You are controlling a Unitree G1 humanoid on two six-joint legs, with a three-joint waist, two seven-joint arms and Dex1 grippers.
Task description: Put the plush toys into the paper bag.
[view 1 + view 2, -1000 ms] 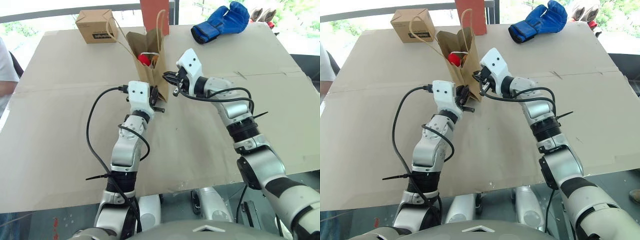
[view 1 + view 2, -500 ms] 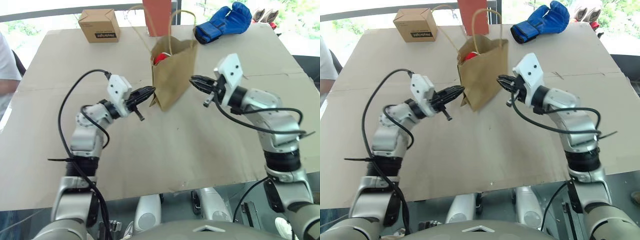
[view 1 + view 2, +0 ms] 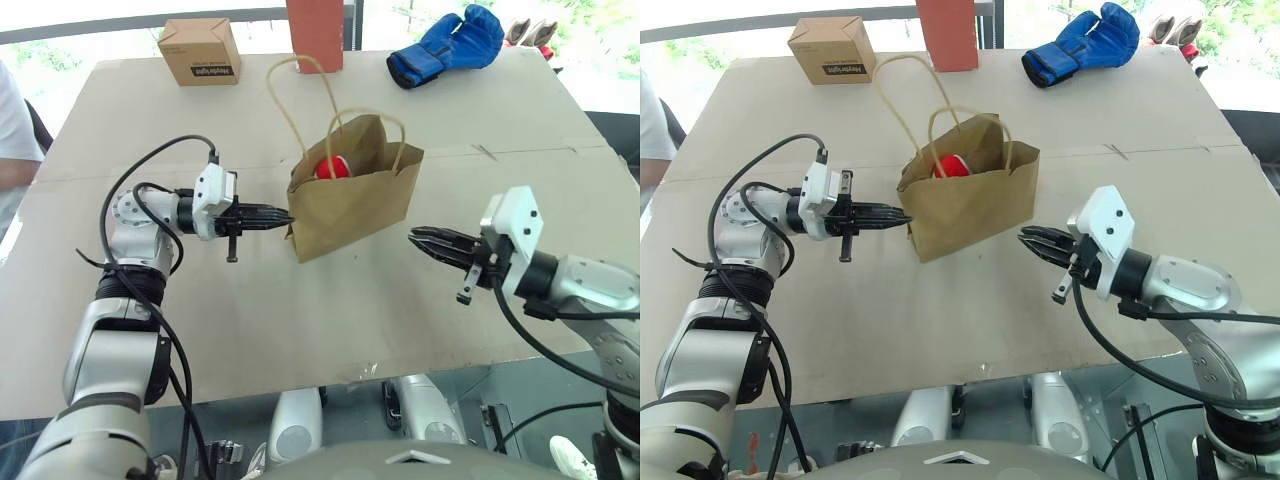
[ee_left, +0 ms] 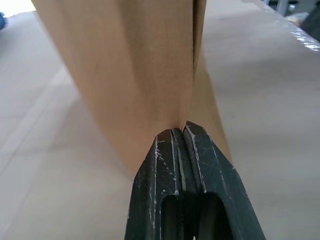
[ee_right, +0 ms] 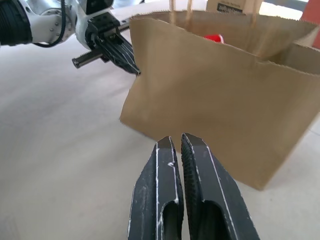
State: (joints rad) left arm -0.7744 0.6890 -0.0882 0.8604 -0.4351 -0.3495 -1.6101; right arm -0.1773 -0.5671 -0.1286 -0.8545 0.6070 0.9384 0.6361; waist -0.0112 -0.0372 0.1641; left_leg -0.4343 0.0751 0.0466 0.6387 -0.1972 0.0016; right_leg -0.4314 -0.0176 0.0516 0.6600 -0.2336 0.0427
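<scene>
The brown paper bag [image 3: 355, 200] stands upright and open in the middle of the table, its two loop handles up. Inside it I see the red end of a plush toy [image 3: 333, 167], which also shows over the bag's rim in the right wrist view [image 5: 214, 38]. My left gripper [image 3: 288, 215] points level at the bag's left side edge and is shut on the fold of paper there [image 4: 180, 131]. My right gripper [image 3: 420, 237] hangs shut and empty to the right of the bag, a short way clear of it [image 5: 175, 142].
A small printed cardboard box [image 3: 199, 50], a tall red-brown box [image 3: 315, 28] and a blue boxing glove [image 3: 445, 45] stand along the far edge. A person's sleeve [image 3: 12, 130] shows at the left. The cardboard-covered table [image 3: 300, 320] is bare in front of the bag.
The bag has turned from narrow side to broad side and come nearer. My left arm swung out to the left, still at the bag's edge. My right gripper drew back and to the right.
</scene>
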